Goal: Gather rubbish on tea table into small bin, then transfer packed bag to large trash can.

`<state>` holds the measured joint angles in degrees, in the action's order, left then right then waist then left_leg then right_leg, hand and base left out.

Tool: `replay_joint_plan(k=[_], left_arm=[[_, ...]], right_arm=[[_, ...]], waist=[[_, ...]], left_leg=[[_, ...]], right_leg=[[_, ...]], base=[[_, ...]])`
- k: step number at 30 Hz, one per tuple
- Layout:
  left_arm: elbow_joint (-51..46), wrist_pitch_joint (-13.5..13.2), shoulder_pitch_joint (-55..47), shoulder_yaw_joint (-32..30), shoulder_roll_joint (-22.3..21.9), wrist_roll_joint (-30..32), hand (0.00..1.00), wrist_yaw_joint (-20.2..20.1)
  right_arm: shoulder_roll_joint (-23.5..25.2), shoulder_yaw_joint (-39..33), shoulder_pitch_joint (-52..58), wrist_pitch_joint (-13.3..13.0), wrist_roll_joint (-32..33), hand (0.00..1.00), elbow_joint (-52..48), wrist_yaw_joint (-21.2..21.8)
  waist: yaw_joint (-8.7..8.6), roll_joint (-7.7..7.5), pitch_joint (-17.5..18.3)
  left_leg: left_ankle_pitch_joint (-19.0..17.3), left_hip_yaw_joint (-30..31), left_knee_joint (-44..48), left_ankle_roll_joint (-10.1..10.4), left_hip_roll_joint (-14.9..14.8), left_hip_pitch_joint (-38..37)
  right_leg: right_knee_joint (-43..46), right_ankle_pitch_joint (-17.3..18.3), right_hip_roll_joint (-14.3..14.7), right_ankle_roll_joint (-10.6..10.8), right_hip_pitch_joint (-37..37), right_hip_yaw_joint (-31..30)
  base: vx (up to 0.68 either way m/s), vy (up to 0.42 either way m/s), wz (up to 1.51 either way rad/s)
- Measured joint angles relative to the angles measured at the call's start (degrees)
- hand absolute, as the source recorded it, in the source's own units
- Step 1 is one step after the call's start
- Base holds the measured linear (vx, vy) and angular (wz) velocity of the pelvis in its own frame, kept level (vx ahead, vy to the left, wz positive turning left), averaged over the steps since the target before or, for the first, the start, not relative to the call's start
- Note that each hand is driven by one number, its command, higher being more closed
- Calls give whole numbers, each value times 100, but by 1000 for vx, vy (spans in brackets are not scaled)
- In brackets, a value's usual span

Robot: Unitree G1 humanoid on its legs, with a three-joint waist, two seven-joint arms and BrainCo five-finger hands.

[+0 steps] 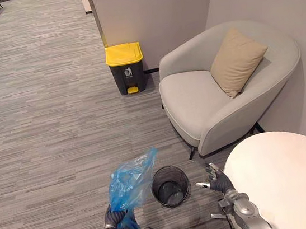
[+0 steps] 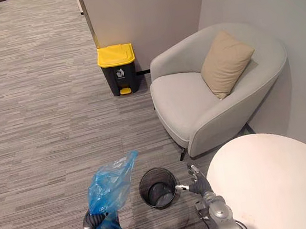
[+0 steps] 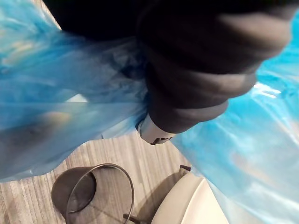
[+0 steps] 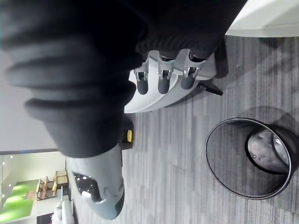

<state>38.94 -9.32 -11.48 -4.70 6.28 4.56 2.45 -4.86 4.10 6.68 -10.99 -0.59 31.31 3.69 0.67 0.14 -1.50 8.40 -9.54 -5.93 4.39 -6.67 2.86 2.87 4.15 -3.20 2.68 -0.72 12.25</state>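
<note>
My left hand [image 1: 116, 218] is closed round the blue bag [image 1: 129, 180], held up just beside the small bin [image 1: 170, 186]. It looks like light, soft, slippery film, so I judge the bunched neck the best hold. My right hand [image 1: 218, 180] hangs open by the desk [image 1: 291, 175].

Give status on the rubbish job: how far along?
Done: the visible part of the white table looks bare and the blue bag is out of the small mesh bin. In hand: the left hand holds the bag up beside the bin; the right hand hangs open. Left: carrying it to the yellow-lidded trash can by the wall, lid shut.
</note>
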Motion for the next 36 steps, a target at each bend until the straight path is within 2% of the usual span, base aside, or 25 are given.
replay_joint_plan(k=[5, 8, 10, 11, 14, 16, 17, 18, 19, 20, 21, 24, 26, 27, 28, 29, 30, 31, 32, 34, 36], left_arm=[[34, 0, -37, 32, -5, -15, 100, -97], [30, -3, -9, 70, -37, -57, 100, -109], [-23, -3, 44, 96, -40, -72, 100, -109], [-50, -2, 197, 221, -11, -167, 100, -109], [-341, 1, 350, 255, -56, -171, 100, -107], [-570, -8, 360, 251, -58, -180, 100, -105], [-745, -12, 344, 251, -56, -193, 100, -103], [-845, -14, 349, 224, -47, -248, 100, -103], [-885, -14, 338, 215, -78, -280, 100, -99], [-916, -14, 316, 188, -210, -291, 100, -96], [-987, -18, 202, 186, -278, -293, 100, -93], [-1037, -17, -14, 261, -448, -309, 100, -86], [-1042, -14, -29, 317, -446, -410, 100, -74], [-1125, -8, 48, 370, -435, -418, 100, -46], [-1222, -7, 119, 449, -433, -418, 100, -19], [-1279, -7, 145, 466, -446, -417, 100, -6], [-1385, -8, 146, 465, -446, -417, 100, 15], [-1425, -10, 157, 465, -438, -417, 100, 17], [-1424, -12, 278, 470, -433, -417, 100, 18], [-1288, -22, 391, 470, -420, -418, 100, 27], [-893, -18, 530, 531, -153, -417, 100, 33]], right_arm=[[-4, -27, -8, 31, -58, 0, 178, -7], [-7, -11, -136, 31, -155, 0, 147, -72], [4, 41, -249, 35, -206, 0, 77, -139], [28, 61, -280, 38, -229, 0, -182, -228], [87, 91, -216, 43, -227, 0, -539, -249], [112, 126, -137, 29, -226, 0, -774, -257], [149, 163, -68, 19, -227, 0, -818, -243], [153, 189, -65, 18, -227, 0, -816, -247], [156, 257, -78, 19, -227, 0, -818, -254], [81, 308, -123, 25, -228, 0, -820, -259], [21, 313, -112, 25, -227, 0, -883, -268], [-8, 376, 44, 22, -223, 0, -1173, -392], [-36, 353, -13, 23, -224, 0, -1218, -495], [-14, 334, -71, 20, -227, 0, -1273, -509], [-25, 237, -82, 27, -227, 0, -1285, -536], [-33, 209, -56, 33, -227, 0, -1286, -598], [-29, 192, -48, 36, -227, 0, -1287, -628], [-19, 178, -48, 35, -227, 0, -1291, -630], [-6, 78, -56, 35, -228, 0, -1287, -635], [-15, -42, -73, 34, -227, 0, -1168, -652], [100, -133, -171, 51, -228, 0, -773, -660]], waist=[[7, 49, -74], [27, 68, -229], [34, 36, -319], [26, -37, -402], [24, -144, -515], [11, -138, -551], [24, -260, -515], [47, -347, -505], [93, -320, -494], [264, -122, -509], [351, -56, -544], [346, 99, -625], [344, 85, -635], [328, 48, -655], [327, 28, -675], [313, 24, -675], [306, 15, -680], [300, 13, -678], [285, 11, -678], [161, 54, -658], [147, -120, -576]], left_leg=[[9, -72, 1, -22, 4, -40], [12, -285, 36, -30, -14, 15], [15, -406, 43, -31, -25, 145], [6, -465, 180, -55, -11, 388], [-185, -447, 594, -217, -49, 619], [-210, -393, 713, -258, -43, 706], [-213, -259, 892, -285, 72, 772], [-233, -161, 1060, -255, 118, 900], [-223, -141, 1108, -234, 82, 977], [-188, -123, 1080, -148, -108, 1076], [-103, -132, 1081, -166, -205, 1142], [-55, 68, 1030, -48, -267, 1164], [-304, 67, 860, 287, -314, 1187], [-444, -9, 1185, 398, -336, 1436], [-464, -59, 1782, 353, -348, 1611], [-545, -168, 2178, 220, -364, 1606], [-839, -271, 2564, -20, -414, 1469], [-997, -333, 2673, -105, -448, 1404], [-1302, -431, 2858, -208, -483, 1215], [-1329, -468, 2558, -152, -439, 1058], [-1018, -457, 1841, -190, -100, 815]], right_leg=[[92, 7, 5, 1, 33, -75], [332, 11, -2, 8, 316, -299], [557, 29, -10, 13, 613, -425], [931, 114, -82, 21, 963, -476], [1242, 248, -191, 77, 1120, -494], [2301, 705, -289, 126, 1339, -527], [2884, 1059, -399, 218, 1322, -613], [2762, 1163, -403, 232, 1278, -638], [2549, 1198, -342, 201, 1225, -628], [2100, 1152, -100, 66, 1072, -619], [2078, 1130, -39, 40, 1096, -601], [2023, 1056, 62, -142, 1050, -309], [1910, 906, 39, -328, 1073, -156], [1752, 777, -12, -413, 1081, 10], [1736, 739, -97, -427, 1109, 146], [1754, 738, -159, -427, 1080, 229], [1776, 738, -220, -427, 1016, 315], [1772, 737, -257, -425, 989, 364], [1759, 721, -380, -379, 928, 517], [1597, 654, -419, -191, 796, 686], [1124, 438, -502, 61, 621, 705]], base=[[0, 5, -6], [-34, 23, -36], [-70, 36, -36], [-65, 20, -15], [-70, 5, 4], [-47, -31, 38], [-23, -97, 69], [-40, -124, 63], [-97, -118, 20], [-167, -96, -3], [-164, -77, 2], [-135, -69, 30], [-104, -67, 42], [-48, -15, 59], [-41, 4, 69], [-38, 34, 58], [-24, 54, 42], [-33, 107, 54], [-34, 117, 54], [-38, 165, 65], [-32, 193, 43]])
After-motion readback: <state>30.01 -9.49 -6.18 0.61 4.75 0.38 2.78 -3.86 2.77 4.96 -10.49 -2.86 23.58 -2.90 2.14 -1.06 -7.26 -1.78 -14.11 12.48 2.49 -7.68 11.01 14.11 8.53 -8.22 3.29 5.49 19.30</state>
